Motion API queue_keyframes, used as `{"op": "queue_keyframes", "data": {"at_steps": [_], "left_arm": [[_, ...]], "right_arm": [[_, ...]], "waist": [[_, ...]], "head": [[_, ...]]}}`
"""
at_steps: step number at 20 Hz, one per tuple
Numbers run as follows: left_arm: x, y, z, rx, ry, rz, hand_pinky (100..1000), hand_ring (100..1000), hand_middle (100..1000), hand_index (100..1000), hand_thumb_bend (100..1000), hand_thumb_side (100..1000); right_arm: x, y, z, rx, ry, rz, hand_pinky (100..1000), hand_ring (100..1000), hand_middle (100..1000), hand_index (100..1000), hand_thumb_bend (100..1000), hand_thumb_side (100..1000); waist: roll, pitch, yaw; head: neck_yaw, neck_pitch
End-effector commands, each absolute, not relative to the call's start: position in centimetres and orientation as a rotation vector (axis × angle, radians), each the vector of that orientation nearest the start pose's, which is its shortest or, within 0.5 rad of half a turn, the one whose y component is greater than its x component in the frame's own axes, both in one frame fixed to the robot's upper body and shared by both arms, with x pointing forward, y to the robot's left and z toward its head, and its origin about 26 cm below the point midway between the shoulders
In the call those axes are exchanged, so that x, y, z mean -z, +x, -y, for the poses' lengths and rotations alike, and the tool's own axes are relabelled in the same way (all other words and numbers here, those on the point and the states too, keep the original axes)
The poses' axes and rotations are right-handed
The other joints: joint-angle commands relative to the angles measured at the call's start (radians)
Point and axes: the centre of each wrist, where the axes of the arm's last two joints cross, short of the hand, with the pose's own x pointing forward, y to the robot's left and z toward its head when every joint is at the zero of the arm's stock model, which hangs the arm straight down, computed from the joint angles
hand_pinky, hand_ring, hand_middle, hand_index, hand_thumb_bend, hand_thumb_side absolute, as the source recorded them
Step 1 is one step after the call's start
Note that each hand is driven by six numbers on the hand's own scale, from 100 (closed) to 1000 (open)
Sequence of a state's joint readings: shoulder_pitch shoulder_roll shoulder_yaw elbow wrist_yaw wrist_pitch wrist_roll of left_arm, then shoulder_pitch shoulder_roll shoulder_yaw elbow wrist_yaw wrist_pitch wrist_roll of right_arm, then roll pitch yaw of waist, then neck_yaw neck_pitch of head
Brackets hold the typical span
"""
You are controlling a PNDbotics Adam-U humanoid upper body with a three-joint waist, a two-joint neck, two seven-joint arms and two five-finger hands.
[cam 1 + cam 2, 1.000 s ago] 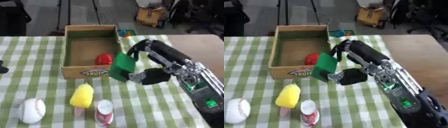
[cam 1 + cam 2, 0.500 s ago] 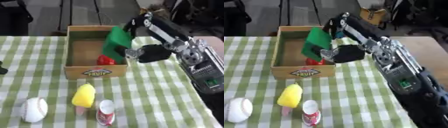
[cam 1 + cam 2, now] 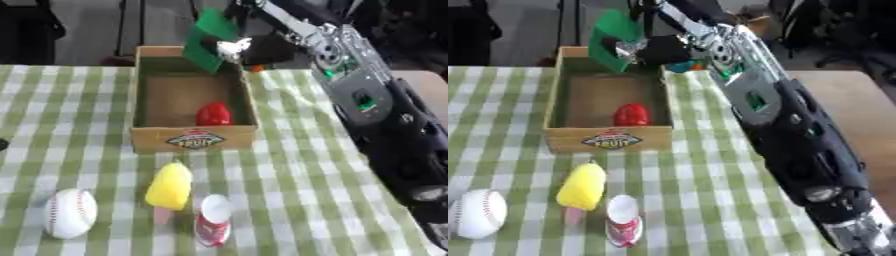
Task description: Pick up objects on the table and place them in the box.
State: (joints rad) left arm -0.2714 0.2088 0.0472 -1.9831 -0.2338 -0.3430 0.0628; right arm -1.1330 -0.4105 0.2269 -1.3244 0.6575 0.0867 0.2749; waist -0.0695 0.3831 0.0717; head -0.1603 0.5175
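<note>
A green-and-white checked cloth (image 3: 289, 150) covers the desk (image 3: 846, 95); grey floor (image 3: 96, 30) and dark furniture lie beyond.

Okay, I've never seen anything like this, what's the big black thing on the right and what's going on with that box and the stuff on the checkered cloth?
The big black thing is a humanoid robot's right arm. Both pictures come from a stereo camera in its head, looking down at the table, so they show nearly the same scene.

Its right hand holds a green object above the far end of a cardboard box; the task is to put the table's objects into the box. A red object already lies inside.

On the green-checked cloth in front of the box lie a baseball, a yellow object with a pinkish end, and a small red-and-white container. Something orange and teal shows just beyond the box's far right corner; I cannot make it out. The left hand is not in view.
</note>
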Motion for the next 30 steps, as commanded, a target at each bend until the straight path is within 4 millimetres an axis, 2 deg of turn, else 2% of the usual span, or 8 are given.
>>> {"op": "queue_keyframes", "data": {"at_steps": [1, 9, 12, 16, 19, 20, 25, 30], "left_arm": [[-19.1, 29.9, -25.4, 0.381, 0.342, 2.614, 557, 543, 586, 628, 130, 959], [-19.4, 30.0, -24.9, 0.405, 0.304, 2.631, 557, 543, 587, 628, 129, 961], [-19.5, 30.1, -24.8, 0.408, 0.294, 2.636, 558, 544, 587, 628, 129, 961], [-19.5, 30.1, -24.7, 0.407, 0.289, 2.636, 558, 544, 588, 628, 130, 961], [-19.5, 30.1, -24.8, 0.406, 0.289, 2.634, 558, 544, 588, 628, 130, 961], [-19.5, 30.1, -24.8, 0.406, 0.289, 2.634, 558, 544, 588, 628, 130, 960], [-19.4, 30.0, -24.8, 0.405, 0.289, 2.631, 558, 544, 588, 628, 129, 958], [-19.4, 30.0, -24.8, 0.404, 0.29, 2.629, 559, 544, 589, 628, 127, 955]], "right_arm": [[-35.1, 44.7, 17.6, -1.156, -0.977, 1.978, 811, 791, 461, 498, 371, 694], [-32.8, 48.1, 18.1, -1.08, -1.068, 1.925, 813, 795, 464, 503, 364, 699], [-31.8, 48.9, 18.2, -1.11, -1.059, 1.917, 831, 830, 588, 663, 399, 896], [-31.6, 49.2, 18.4, -1.148, -1.041, 1.935, 835, 847, 656, 729, 392, 1000], [-31.9, 49.2, 18.6, -1.161, -1.037, 1.948, 838, 857, 683, 761, 394, 1000], [-32.0, 49.2, 18.6, -1.167, -1.035, 1.949, 864, 902, 789, 906, 435, 1000], [-32.3, 49.1, 18.6, -1.268, -0.93, 1.922, 895, 945, 875, 957, 511, 1000], [-33.1, 48.7, 18.6, -1.283, -0.904, 1.934, 874, 927, 861, 937, 519, 1000]], "waist": [[0.0, -0.015, 0.009], [-0.008, 0.003, 0.045], [-0.008, 0.006, 0.054], [-0.008, 0.006, 0.053], [-0.007, 0.004, 0.052], [-0.007, 0.004, 0.051], [-0.003, -0.001, 0.047], [0.001, -0.004, 0.045]], "head": [[-0.019, -0.007], [-0.046, -0.026], [-0.048, -0.027], [-0.046, -0.025], [-0.045, -0.023], [-0.045, -0.022], [-0.043, -0.021], [-0.042, -0.019]]}}
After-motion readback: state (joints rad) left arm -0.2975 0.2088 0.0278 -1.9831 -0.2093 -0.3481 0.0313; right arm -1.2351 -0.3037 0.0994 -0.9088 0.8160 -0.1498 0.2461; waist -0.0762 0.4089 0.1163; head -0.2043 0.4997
